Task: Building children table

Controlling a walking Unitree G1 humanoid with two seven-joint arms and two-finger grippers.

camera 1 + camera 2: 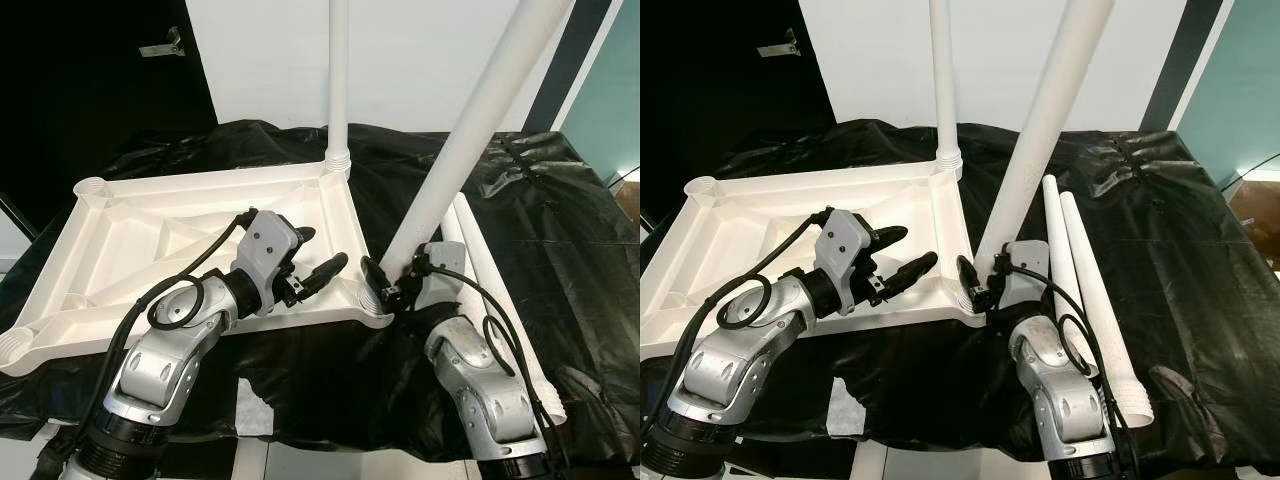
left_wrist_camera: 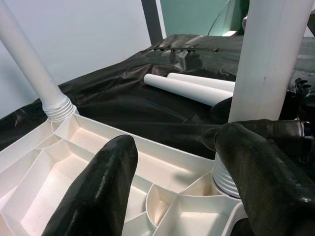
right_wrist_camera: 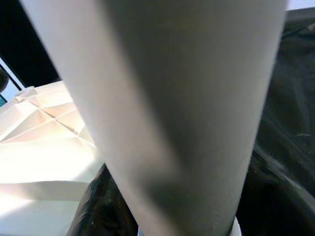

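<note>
The white table top (image 1: 200,182) lies upside down on black cloth. One white leg (image 1: 338,80) stands upright in its far right corner socket. A second leg (image 1: 480,110) leans to the right, its lower end at the near right corner socket (image 1: 378,312). My right gripper (image 1: 385,280) is shut on this tilted leg just above the socket; the leg (image 3: 172,98) looms close in the right wrist view. Over the table top's near right part, my left gripper (image 1: 322,250) hovers open and holds nothing, its fingers (image 2: 98,191) spread beside the tilted leg (image 2: 266,59).
Two loose white legs (image 1: 1085,280) lie side by side on the cloth to the right of the table top. Corner sockets at the far left (image 1: 90,187) and near left (image 1: 12,345) are unfilled. A white wall stands behind the table.
</note>
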